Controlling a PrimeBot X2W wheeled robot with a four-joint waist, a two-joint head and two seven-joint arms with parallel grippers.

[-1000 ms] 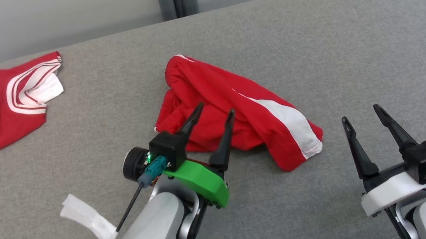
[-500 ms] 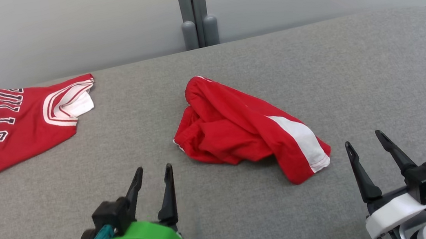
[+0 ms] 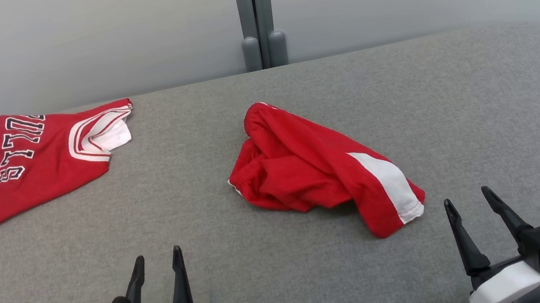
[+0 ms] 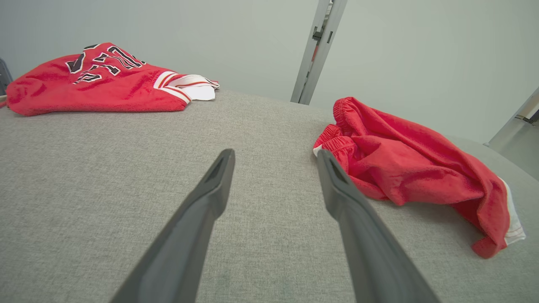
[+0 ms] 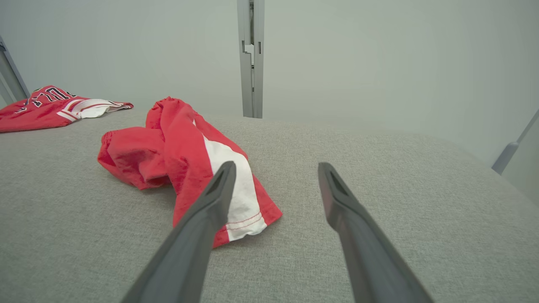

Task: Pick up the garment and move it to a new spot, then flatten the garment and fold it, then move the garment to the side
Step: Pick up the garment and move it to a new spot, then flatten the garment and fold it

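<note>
Garment (image 3: 322, 170) on grey table (image 3: 476, 93)

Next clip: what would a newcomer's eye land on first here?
Crumpled red shorts with a white stripe lie mid-way across the grey surface. A red jersey with lettering lies at its far left. The left gripper and right gripper sit low in the head view, fingers open, touching neither.

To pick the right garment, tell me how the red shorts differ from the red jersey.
The shorts lie bunched in a heap at the middle; the jersey lies flatter at the far left. The jersey bears dark lettering; the shorts show a white side stripe. Both are red with white trim.
</note>
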